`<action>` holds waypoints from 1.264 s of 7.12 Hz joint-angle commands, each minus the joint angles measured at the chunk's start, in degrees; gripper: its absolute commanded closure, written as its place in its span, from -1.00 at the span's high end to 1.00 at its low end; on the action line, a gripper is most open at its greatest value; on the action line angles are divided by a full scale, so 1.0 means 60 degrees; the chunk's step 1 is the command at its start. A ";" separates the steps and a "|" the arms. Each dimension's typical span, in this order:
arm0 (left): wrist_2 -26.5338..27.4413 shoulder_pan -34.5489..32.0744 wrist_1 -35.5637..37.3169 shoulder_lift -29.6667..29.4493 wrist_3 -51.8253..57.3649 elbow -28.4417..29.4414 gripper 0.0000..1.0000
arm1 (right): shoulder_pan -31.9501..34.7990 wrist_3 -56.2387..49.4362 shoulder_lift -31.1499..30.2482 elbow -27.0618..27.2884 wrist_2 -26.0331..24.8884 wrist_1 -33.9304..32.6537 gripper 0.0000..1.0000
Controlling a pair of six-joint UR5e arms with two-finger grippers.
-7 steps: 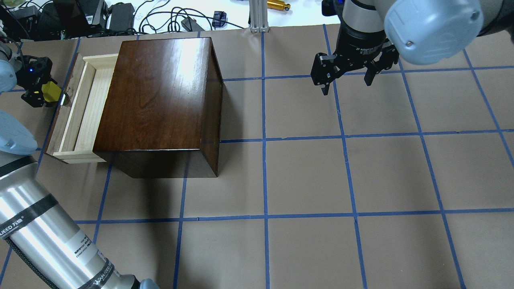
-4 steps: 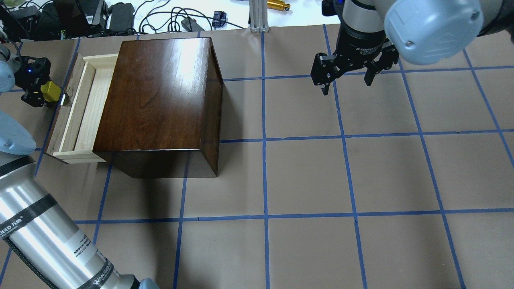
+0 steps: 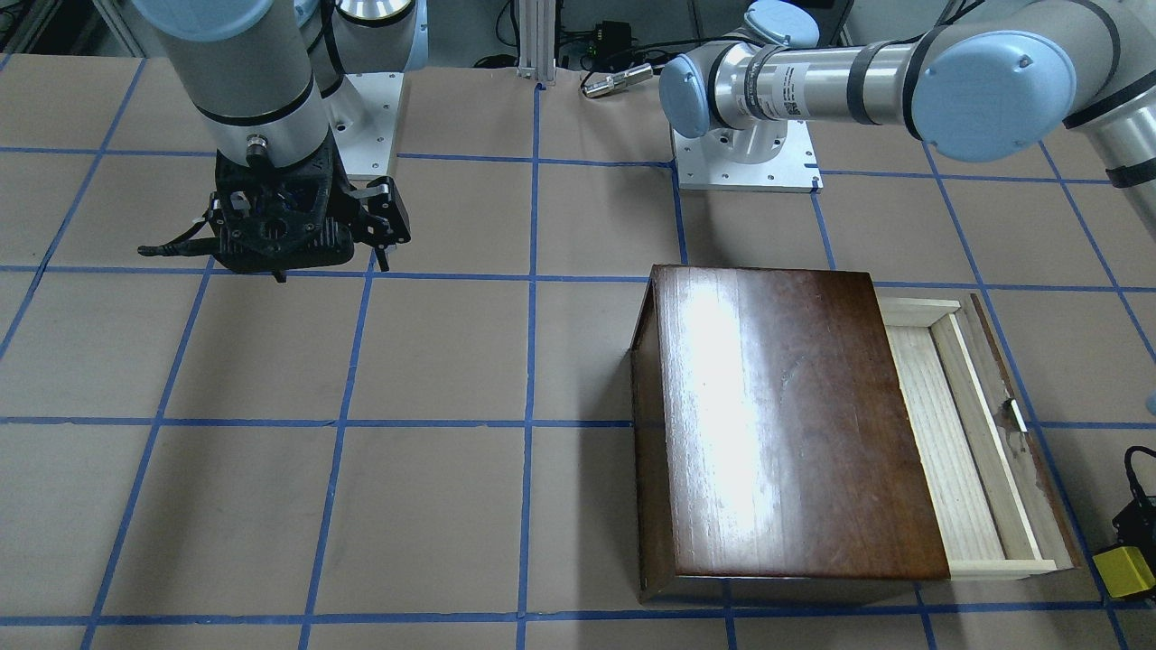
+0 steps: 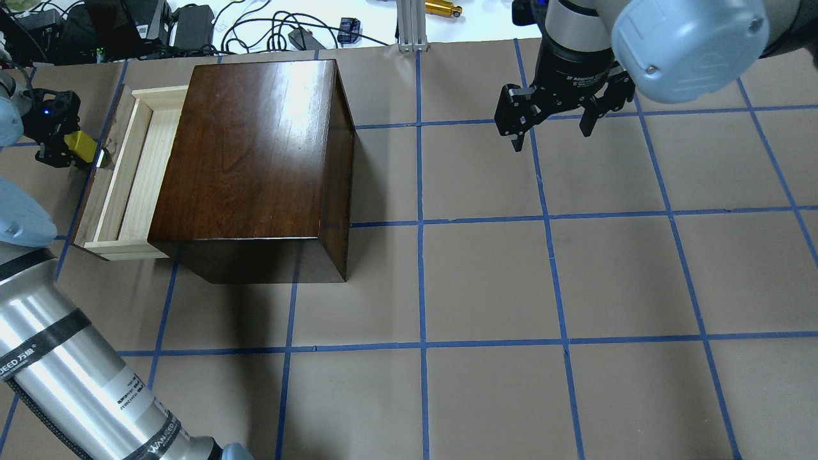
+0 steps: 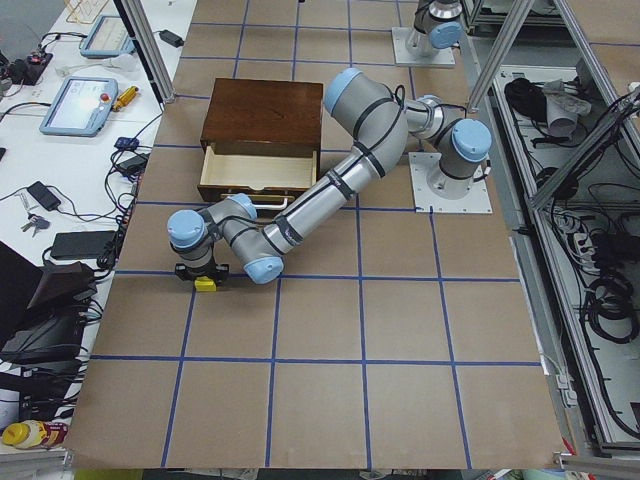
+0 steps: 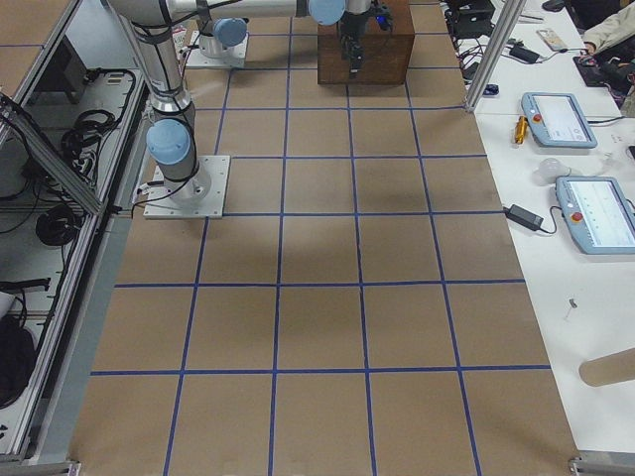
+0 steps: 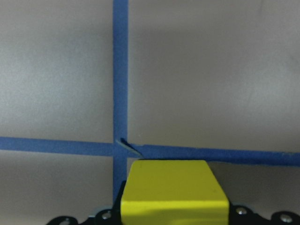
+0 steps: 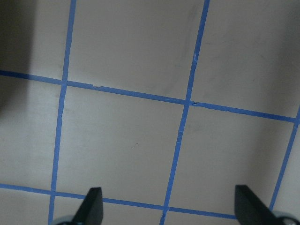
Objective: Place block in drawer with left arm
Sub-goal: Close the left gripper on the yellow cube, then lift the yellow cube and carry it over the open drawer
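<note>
The yellow block (image 4: 81,142) sits in my left gripper (image 4: 74,148), which is shut on it just left of the open drawer's dark front with its white handle (image 4: 101,158). The drawer (image 4: 137,166) of pale wood is pulled out and I see nothing in it. In the left wrist view the block (image 7: 173,192) fills the bottom centre above blue tape lines. In the front-facing view the block (image 3: 1123,571) is at the right edge, beside the drawer (image 3: 957,433). My right gripper (image 4: 551,131) is open and empty, far right of the cabinet; its fingertips (image 8: 93,206) show over bare table.
The dark-brown cabinet (image 4: 255,153) stands to the right of the drawer. Cables and power bricks (image 4: 192,25) lie along the far table edge. The brown table with its blue tape grid (image 4: 511,287) stretches to the right and front.
My left gripper has closed on the block. The right arm has not moved.
</note>
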 commanded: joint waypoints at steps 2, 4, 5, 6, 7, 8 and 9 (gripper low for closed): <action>-0.0004 0.0000 0.0010 -0.0002 -0.0011 0.0001 -1.00 | 0.0000 0.0004 0.0000 0.0000 0.0000 0.0000 1.00; -0.0004 0.0000 0.0010 0.0027 0.0003 0.0001 -1.00 | 0.0000 0.0004 0.0000 0.0000 0.0015 0.0000 1.00; 0.0025 0.0000 -0.0120 0.0259 -0.0011 -0.0057 -1.00 | 0.0000 0.0004 0.0000 0.0000 0.0000 0.0000 1.00; 0.0083 -0.0029 -0.0774 0.0784 -0.0041 -0.0101 -1.00 | 0.0000 -0.0010 0.0000 0.0000 0.0000 0.0000 1.00; 0.0127 -0.0087 -0.1636 0.1456 -0.0113 -0.0203 -1.00 | 0.0000 -0.0011 0.0000 0.0000 0.0000 0.0000 1.00; 0.0084 -0.0102 -0.2341 0.2260 -0.0114 -0.0508 -1.00 | 0.0000 -0.0011 0.0000 0.0000 0.0000 0.0000 1.00; 0.0069 -0.0102 -0.2508 0.3037 -0.0129 -0.1121 -1.00 | 0.0000 0.0004 0.0000 0.0000 0.0000 0.0000 1.00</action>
